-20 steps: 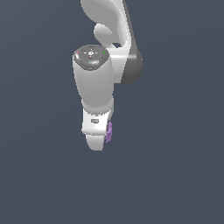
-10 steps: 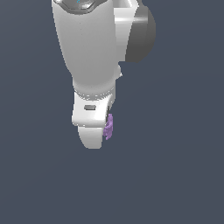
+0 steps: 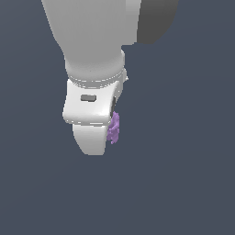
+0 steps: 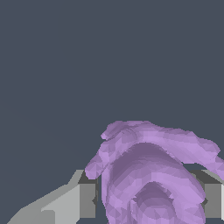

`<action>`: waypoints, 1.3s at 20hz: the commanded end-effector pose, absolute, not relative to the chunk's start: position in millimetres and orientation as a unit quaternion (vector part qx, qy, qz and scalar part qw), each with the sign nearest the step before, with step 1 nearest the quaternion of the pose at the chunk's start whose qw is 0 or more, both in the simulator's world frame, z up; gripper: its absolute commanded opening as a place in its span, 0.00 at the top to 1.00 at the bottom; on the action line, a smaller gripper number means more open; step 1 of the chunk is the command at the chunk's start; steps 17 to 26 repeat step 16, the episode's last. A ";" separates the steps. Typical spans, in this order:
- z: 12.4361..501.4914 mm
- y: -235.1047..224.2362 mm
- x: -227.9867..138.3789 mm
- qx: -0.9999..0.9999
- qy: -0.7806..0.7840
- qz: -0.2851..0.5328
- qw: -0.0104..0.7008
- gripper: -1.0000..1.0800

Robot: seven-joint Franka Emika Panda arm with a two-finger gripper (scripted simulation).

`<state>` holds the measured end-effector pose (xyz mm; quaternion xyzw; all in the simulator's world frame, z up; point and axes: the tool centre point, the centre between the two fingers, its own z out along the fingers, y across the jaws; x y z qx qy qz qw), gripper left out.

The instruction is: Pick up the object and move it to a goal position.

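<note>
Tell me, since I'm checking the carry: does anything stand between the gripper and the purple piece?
Nothing visible does. The purple piece sits between the gripper fingers, which flank it on both sides in the wrist view. The exterior view shows it tucked against the gripper. No goal marker is visible.

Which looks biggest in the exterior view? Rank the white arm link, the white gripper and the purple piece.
1. White arm link, though nearness to the camera may exaggerate it.
2. White gripper.
3. Purple piece, mostly hidden behind the gripper.

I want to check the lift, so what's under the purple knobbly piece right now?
Under the purple knobbly piece only plain dark grey background shows, with no surface touching it. It sits between the jaws of the gripper, whose white body hides most of it in the exterior view.
</note>
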<state>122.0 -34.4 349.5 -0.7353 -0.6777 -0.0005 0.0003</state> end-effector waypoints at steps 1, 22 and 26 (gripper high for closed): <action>357.9 -34.1 125.0 -0.735 -0.678 0.000 0.000 1.00; 374.6 -33.7 131.8 -0.735 -0.678 0.000 0.000 1.00; 374.6 -33.7 131.8 -0.735 -0.678 0.000 0.000 1.00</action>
